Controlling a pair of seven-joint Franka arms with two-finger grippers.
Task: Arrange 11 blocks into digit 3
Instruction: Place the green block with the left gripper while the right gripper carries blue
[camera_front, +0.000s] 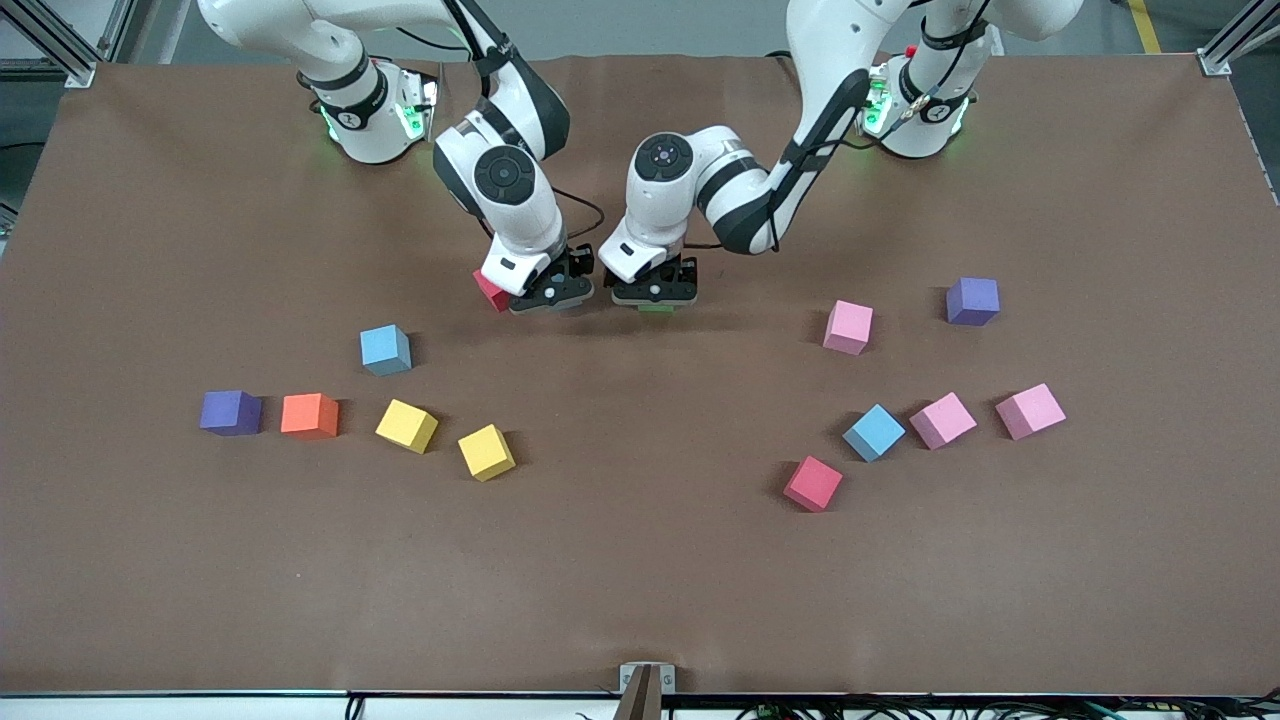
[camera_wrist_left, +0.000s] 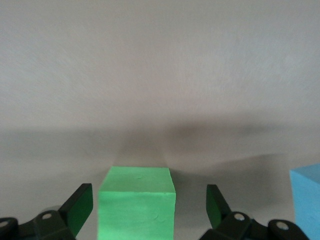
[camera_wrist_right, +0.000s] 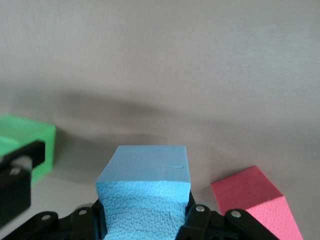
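While the left gripper (camera_wrist_left: 150, 210) stands wide around the green cube (camera_wrist_left: 137, 202), untouched, the right gripper (camera_wrist_right: 145, 220) clamps a light blue cube (camera_wrist_right: 145, 195); red cube (camera_wrist_right: 252, 200) just beside. Carry blue away from green before release.

Mid-table, three cubes sit in a row. A red matte cube (camera_front: 489, 290) lies toward the right arm's end. Beside it a light blue matte cube (camera_wrist_right: 145, 190) is clamped in the right gripper (camera_front: 552, 293). Next, a green matte cube (camera_wrist_left: 137, 205) stands between the left gripper's (camera_front: 655, 293) spread fingers, apart from both. Nearer the front camera, an orange matte cube (camera_front: 309, 415) lies just beside a purple matte cube (camera_front: 230, 412), toward the right arm's end.
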